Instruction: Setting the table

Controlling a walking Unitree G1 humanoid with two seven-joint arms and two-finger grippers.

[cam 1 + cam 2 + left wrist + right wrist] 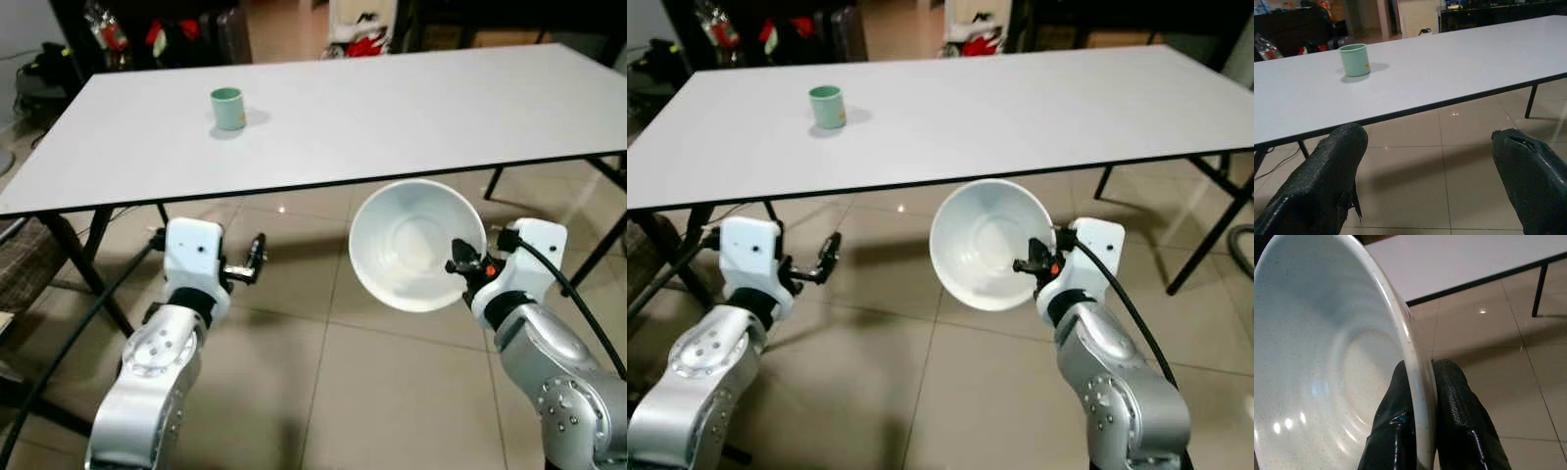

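A white bowl (pixel 413 245) hangs tilted in front of the table's near edge, its opening turned toward me. My right gripper (pixel 460 262) is shut on its rim, one finger (pixel 1393 431) inside and one outside. A pale green cup (pixel 228 108) stands upright on the white table (pixel 392 108), toward its left side. My left gripper (pixel 257 257) is held low in front of the table, open and empty; the cup shows beyond the left finger's tip in the left wrist view.
The table's black legs (pixel 83 259) stand on a tiled floor (pixel 323 343). Dark furniture and red items (pixel 367 44) lie beyond the far edge. A chair or cushion (pixel 24 269) sits at my left.
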